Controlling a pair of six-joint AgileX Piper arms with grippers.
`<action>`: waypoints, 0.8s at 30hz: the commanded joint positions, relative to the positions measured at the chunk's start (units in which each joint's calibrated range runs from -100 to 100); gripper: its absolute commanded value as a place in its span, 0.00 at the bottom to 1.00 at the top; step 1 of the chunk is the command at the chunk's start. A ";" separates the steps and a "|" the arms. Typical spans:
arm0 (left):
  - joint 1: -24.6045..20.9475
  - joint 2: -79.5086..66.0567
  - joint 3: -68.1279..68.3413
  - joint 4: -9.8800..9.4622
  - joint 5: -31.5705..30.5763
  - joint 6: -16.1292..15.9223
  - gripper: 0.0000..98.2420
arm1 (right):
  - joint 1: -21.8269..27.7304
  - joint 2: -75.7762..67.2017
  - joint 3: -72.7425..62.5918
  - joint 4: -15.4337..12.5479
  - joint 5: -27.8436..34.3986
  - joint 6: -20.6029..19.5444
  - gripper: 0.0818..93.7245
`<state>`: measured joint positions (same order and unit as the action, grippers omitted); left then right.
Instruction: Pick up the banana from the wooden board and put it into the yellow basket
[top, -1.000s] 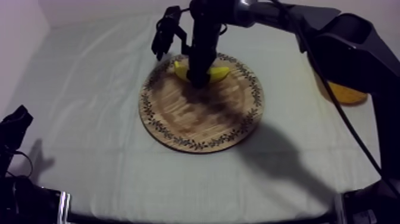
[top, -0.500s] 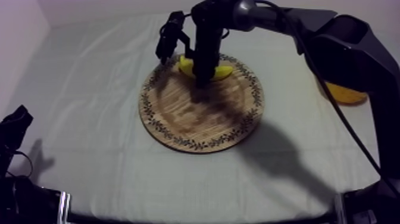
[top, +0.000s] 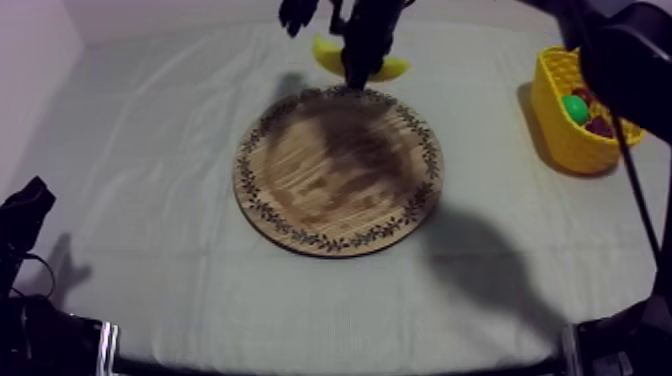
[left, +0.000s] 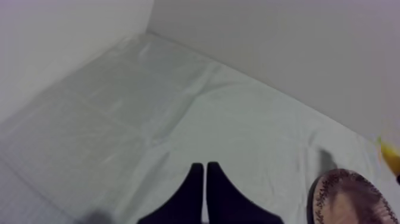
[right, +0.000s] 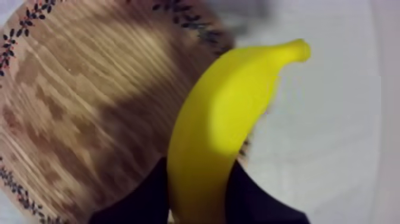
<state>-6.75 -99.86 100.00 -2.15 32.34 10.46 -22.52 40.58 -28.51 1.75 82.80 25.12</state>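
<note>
The board (top: 338, 170) lies in the middle of the cloth (top: 140, 140), with free cloth on every side of it. A wide open strip runs between its right rim and the basket (top: 556, 140), which stands near the right edge of the table. Nothing stands on this strip. In the basket are a green fruit (top: 574, 108) and something dark red beside it. The right gripper (top: 353, 78) is closed round the banana (top: 388, 70), which hangs in the air about over the far rim of the board, both ends free. The left gripper (left: 205, 170) rests low at the left side, fingers together on nothing. One second ago the banana lay on the board; now it is lifted and the board is bare.
</note>
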 joint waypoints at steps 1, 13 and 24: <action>-0.02 0.04 0.00 0.03 0.00 0.02 0.00 | 1.36 -5.05 0.49 -0.34 -0.23 0.07 0.14; -0.02 0.04 0.00 0.03 0.00 0.02 0.00 | 9.97 -18.11 2.24 -1.65 2.71 -2.92 0.18; -0.02 0.04 0.00 0.03 0.00 0.02 0.00 | 17.01 -21.44 8.45 -0.10 -1.95 -10.87 0.21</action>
<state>-6.75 -99.86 100.00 -2.15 32.34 10.46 -6.80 19.20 -21.59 1.44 81.81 15.48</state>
